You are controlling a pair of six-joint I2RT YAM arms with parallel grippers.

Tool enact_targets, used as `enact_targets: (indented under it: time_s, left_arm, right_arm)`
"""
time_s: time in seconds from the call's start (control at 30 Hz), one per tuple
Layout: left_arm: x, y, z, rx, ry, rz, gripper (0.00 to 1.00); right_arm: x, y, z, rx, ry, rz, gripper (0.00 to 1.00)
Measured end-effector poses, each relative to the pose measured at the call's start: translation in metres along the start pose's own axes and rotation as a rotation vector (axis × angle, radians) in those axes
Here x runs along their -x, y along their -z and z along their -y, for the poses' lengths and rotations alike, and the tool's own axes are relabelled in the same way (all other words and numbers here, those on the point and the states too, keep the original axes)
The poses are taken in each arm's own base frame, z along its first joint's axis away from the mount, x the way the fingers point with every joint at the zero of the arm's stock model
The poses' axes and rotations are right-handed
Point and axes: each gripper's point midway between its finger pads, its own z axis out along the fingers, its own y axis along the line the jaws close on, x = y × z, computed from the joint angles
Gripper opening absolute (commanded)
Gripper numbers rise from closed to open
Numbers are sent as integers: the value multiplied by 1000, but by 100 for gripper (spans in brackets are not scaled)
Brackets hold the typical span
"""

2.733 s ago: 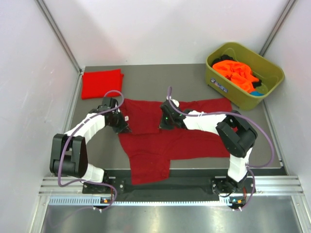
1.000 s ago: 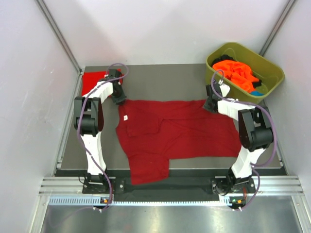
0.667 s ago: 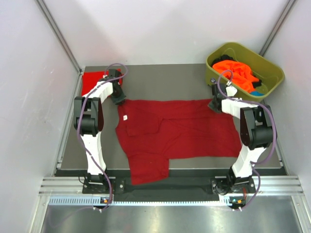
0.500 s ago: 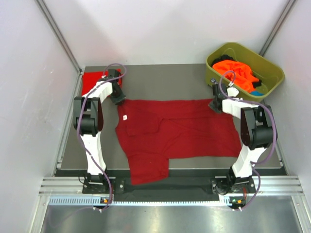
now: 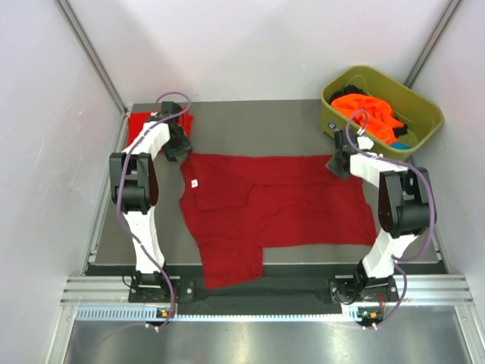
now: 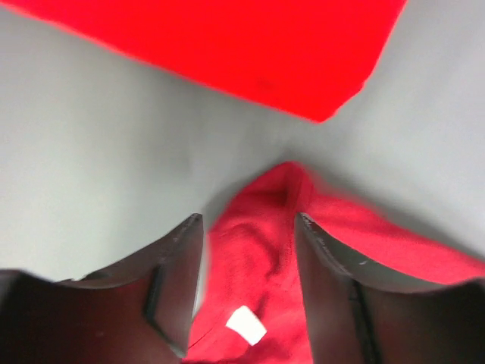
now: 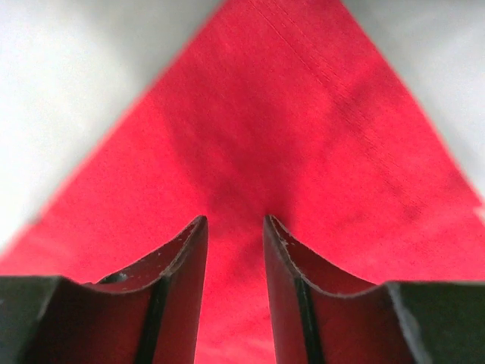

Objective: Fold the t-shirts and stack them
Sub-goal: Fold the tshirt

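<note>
A dark crimson t-shirt point(image 5: 276, 205) lies spread flat across the table, with a small white neck label point(image 5: 195, 183) near its left edge. My left gripper point(image 5: 177, 146) hovers at the shirt's far left corner. In the left wrist view its jaws stand apart point(image 6: 246, 224) over a bunched peak of the crimson cloth point(image 6: 265, 235) and pinch nothing. My right gripper point(image 5: 338, 163) is over the far right corner. There its jaws point(image 7: 235, 224) stand slightly apart above flat cloth point(image 7: 273, 114). A folded brighter red t-shirt point(image 5: 140, 123) lies at the far left, partly under the left arm. Orange t-shirts point(image 5: 367, 114) sit in the tub.
An olive-green plastic tub point(image 5: 424, 114) stands at the far right corner and also holds dark and blue items. White walls close in the table on three sides. Bare grey table point(image 5: 258, 125) runs between the folded shirt and the tub.
Both arms have moved from the shirt's left side and middle out to the far corners. In the last second the left jaws opened off the cloth and shifted far-left, and the right jaws widened a little.
</note>
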Motion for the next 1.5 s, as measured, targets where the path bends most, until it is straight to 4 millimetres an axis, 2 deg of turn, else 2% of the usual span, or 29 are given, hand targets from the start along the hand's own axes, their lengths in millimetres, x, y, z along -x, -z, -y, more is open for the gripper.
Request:
enact_targets:
  time_s: [0.07, 0.13, 0.23, 0.3, 0.37, 0.47, 0.53, 0.63, 0.73, 0.83, 0.9, 0.93, 1.07, 1.17, 1.27, 1.43, 1.5]
  left_arm:
    - [7, 15, -8, 36, -8, 33, 60]
    - [14, 38, -16, 49, -20, 78, 61]
    - [20, 78, -20, 22, -26, 137, 61]
    - [24, 102, -20, -7, -27, 175, 61]
    - [22, 123, -20, -49, -24, 196, 62]
    - [6, 134, -18, -149, -11, 154, 62]
    - [-10, 132, -24, -211, 22, 85, 62]
    - [-26, 124, -49, -239, 112, 1, 63]
    - [-25, 125, -73, -256, 203, -12, 62]
    - [-25, 135, -86, -320, 284, -8, 61]
    - [-27, 138, -92, -358, 329, -3, 61]
    - [-29, 138, -93, -371, 341, -5, 61]
    - [-42, 130, -92, -405, 360, -41, 61]
    - [-49, 128, -89, -421, 372, -67, 60]
    - [-45, 129, -86, -444, 372, -56, 60]
    - [-42, 127, -84, -462, 365, -36, 60]
    - [-43, 125, -84, -463, 364, -36, 59]
  right_arm:
    - [-4, 13, 3, 3, 48, -18, 40]
    - [0, 34, -3, 52, 127, -8, 43]
    - [1, 73, -33, 203, 285, 22, 47]
    - [-13, 106, -61, 338, 426, 35, 48]
    - [-43, 142, -91, 491, 589, 34, 50]
    - [-105, 195, -121, 730, 822, 40, 53]
    - [-160, 234, -119, 887, 1004, 47, 57]
    - [-233, 286, -102, 1107, 1238, 40, 61]
    - [-275, 315, -92, 1222, 1387, 51, 63]
    - [-317, 328, -84, 1275, 1529, 60, 68]
    - [-346, 328, -76, 1284, 1631, 49, 70]
    - [-363, 327, -71, 1286, 1686, 43, 70]
    - [-406, 322, -56, 1286, 1854, 31, 71]
    - [-425, 323, -55, 1287, 1931, 55, 70]
    - [-437, 322, -56, 1289, 1978, 91, 69]
    - [-446, 305, -57, 1244, 2017, 128, 62]
    - [-449, 306, -64, 1248, 2002, 152, 60]
